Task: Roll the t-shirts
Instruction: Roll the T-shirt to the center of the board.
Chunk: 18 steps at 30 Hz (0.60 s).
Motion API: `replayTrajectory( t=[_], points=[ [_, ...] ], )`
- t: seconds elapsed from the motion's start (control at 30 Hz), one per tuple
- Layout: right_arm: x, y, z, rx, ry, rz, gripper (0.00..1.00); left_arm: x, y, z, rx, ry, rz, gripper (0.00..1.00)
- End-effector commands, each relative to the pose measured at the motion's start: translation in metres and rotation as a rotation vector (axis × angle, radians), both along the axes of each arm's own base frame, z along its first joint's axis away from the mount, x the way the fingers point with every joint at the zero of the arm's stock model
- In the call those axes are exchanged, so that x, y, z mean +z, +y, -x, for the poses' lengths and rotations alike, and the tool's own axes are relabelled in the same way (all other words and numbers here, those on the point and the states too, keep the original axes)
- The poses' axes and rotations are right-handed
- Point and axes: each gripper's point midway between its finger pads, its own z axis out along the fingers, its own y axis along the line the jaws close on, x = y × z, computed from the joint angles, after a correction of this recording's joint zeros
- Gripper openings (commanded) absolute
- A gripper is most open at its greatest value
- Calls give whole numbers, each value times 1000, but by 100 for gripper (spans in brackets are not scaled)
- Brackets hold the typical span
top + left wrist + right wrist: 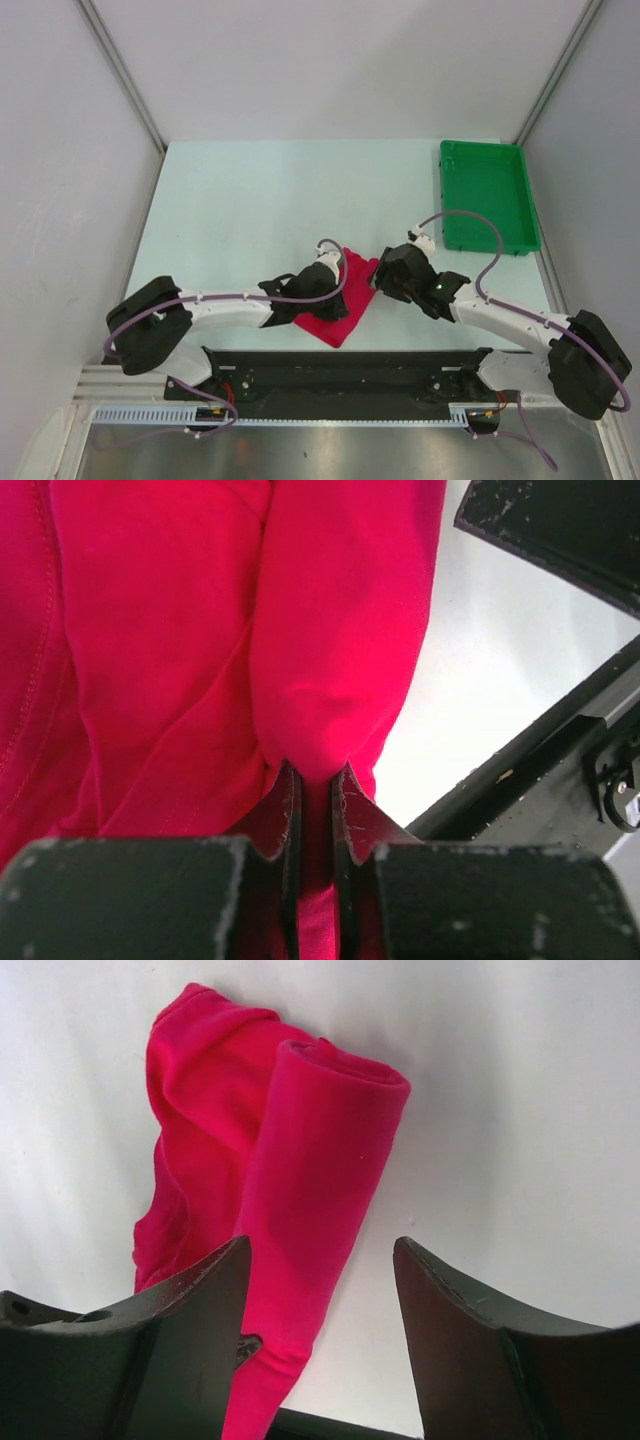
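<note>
T-shirt (352, 290) lies on the pale surface (250, 200) as a compact crimson bundle, near the near edge and about midway across, between the two arms. The green tray (490, 195) sits at the far right of the surface, well apart from the cloth. Left tool (317, 780): clenched on the t-shirt. In the left wrist view the two dark fingers stand almost together, with a thin pinch of red fabric caught between them. From that pinch a rounded fold rises away from the fingers, and flatter cloth with a stitched seam spreads to its left. Bare surface and a black rail show to the right of the fold. From above, this tool reaches in over the bundle's left side, so part of the cloth is hidden under the wrist. Right tool (320, 1250): released, jaws standing wide. In the right wrist view a rolled tube of the t-shirt runs from the far end toward the tool and narrows as it comes. Its near end passes between the fingers, close against the left finger in that view. The right finger (470, 1340) stands clear of the cloth, with bare surface in the gap. A looser, bunched part lies beside the tube on its left. From above, the right tool meets the bundle at its upper right corner. Whether the fingers there touch the fabric, I cannot tell.
</note>
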Motion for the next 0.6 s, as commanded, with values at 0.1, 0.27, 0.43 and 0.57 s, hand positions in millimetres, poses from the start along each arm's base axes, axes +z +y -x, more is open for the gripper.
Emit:
replayTrajectory(
  t=[0.1,0.27,0.43,0.57],
  points=[
    [-10,16,-11,-10,-10,-20,62,2,11,-6,33,7,12,3],
    [-30,23,-18,13,37,24,62,8,12,-8,23,-17,14,5],
    [-30,34,-25,35,48,31,65,19,20,-11,17,-64,-12,42],
    [-35,35,-27,40,64,58,68,39,36,-27,77,-169,-70,60]
  ],
)
